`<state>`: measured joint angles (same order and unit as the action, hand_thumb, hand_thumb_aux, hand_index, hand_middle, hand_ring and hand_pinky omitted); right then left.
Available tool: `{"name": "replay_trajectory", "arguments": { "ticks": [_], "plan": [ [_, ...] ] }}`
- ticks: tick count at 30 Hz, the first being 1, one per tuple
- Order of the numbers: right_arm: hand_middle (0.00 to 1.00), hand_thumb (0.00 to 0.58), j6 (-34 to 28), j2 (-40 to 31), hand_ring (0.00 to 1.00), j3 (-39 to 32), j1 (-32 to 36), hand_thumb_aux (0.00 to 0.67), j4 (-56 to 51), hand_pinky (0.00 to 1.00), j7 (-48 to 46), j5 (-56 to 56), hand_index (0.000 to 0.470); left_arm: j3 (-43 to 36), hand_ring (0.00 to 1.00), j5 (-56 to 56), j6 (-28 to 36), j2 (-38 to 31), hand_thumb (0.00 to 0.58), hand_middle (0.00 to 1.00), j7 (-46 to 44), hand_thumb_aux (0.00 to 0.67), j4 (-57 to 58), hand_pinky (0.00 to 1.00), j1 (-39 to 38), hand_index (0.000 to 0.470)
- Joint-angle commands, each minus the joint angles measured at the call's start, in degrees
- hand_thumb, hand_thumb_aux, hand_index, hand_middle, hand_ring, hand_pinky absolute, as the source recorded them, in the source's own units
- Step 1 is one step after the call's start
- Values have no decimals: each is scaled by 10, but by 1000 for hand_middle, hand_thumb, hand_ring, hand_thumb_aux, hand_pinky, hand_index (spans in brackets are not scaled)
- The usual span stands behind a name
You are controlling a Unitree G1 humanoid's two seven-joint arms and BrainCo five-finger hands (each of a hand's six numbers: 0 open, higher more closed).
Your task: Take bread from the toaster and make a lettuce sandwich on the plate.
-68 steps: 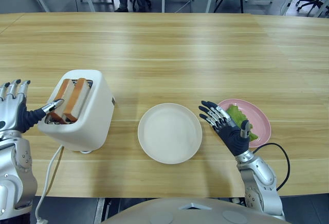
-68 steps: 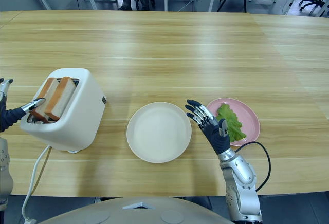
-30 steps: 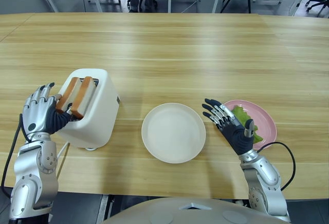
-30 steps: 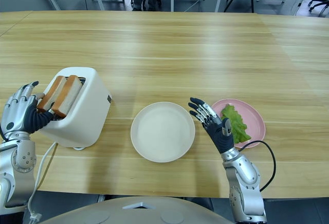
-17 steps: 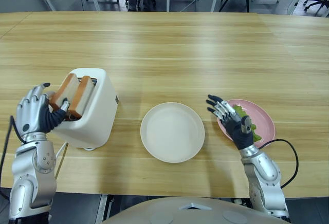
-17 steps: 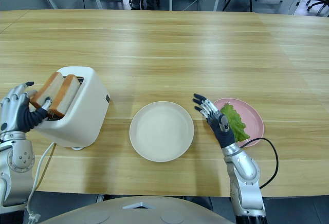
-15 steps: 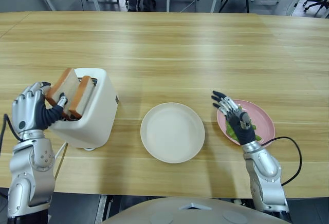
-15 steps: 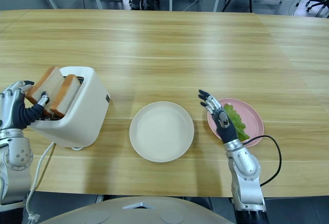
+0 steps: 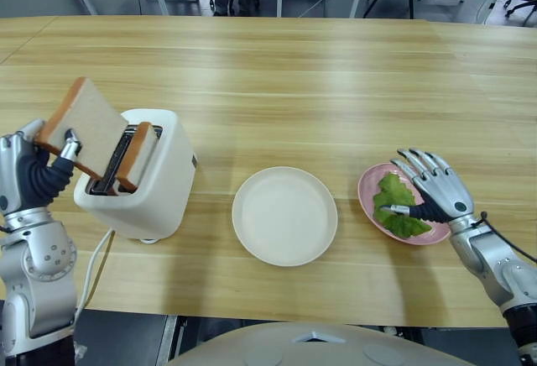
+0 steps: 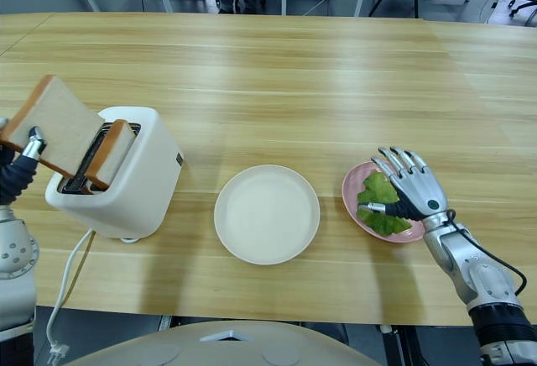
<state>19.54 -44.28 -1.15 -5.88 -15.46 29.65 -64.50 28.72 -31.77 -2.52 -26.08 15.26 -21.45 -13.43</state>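
While the left hand (image 9: 33, 173) hangs at the near left edge of the worktop (image 9: 294, 89), its fingers (image 9: 70, 143) are pinched on the lower edge of a bread slice (image 9: 84, 127). That slice is held up above the left side of the toaster (image 9: 155, 198), tilted over to the left, with its lower right corner close to the mouth of the left slot; whether it touches the toaster cannot be told. A second slice (image 9: 138, 158) stands in the right slot, leaning a little and with its top half showing above the white housing. From the toaster's near left corner a pale cord (image 9: 99, 253) runs off the near edge of the worktop.

Right of the toaster, near the middle of the worktop, lies the white plate (image 9: 285, 215), with nothing on it and apart from both hands. Just right of it sits a pink plate (image 9: 364, 191) that carries a lettuce leaf (image 9: 396, 215). The right hand (image 9: 436, 190) hangs over the right side of the pink plate with its back turned up, its fingers spread wide and pointing far. Its thumb reaches left over the lettuce; contact with the leaf cannot be made out, and the hand holds nothing.
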Motion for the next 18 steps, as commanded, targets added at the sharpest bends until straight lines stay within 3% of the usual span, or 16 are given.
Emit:
{"name": "replay_trajectory", "arguments": {
  "ticks": [1,5,9,10,12,13,14,15,18],
  "plan": [
    [0,0,-31,-36,0,-44,3,0,-66,0,74,-48,0,37,1000,27,-19,-4,580,1000,10,670,-26,1000,17,460],
    [0,0,-39,-56,0,-87,39,0,-170,0,116,-48,0,53,1000,50,-21,-2,580,1000,-4,670,-80,1000,41,460],
    [0,0,-41,-55,0,-126,77,0,-252,0,146,-37,0,17,1000,71,2,-3,580,1000,-50,670,-164,1000,93,460],
    [0,58,-41,-55,0,-134,83,34,-266,0,151,-33,23,8,1000,73,8,-2,580,1000,-61,670,-179,1000,104,460],
    [0,58,-40,-52,0,-149,99,34,-296,0,154,-27,23,-14,1000,92,23,4,580,1000,-85,670,-207,1000,127,460],
    [0,271,-36,-49,0,-156,106,181,-311,0,155,-22,124,-28,1000,99,31,7,580,1000,-97,670,-218,1000,138,460],
    [0,445,-34,-47,0,-165,112,347,-324,0,155,-18,238,-44,1000,107,39,10,580,1000,-111,670,-227,1000,147,460],
    [0,491,-32,-46,0,-174,117,407,-335,0,155,-14,280,-59,1000,115,45,16,580,1000,-120,670,-233,1000,155,460],
    [0,552,-19,-43,0,-193,127,523,-354,0,157,2,359,-120,1000,127,57,38,580,1000,-147,670,-238,1000,166,460]
  ]
}}
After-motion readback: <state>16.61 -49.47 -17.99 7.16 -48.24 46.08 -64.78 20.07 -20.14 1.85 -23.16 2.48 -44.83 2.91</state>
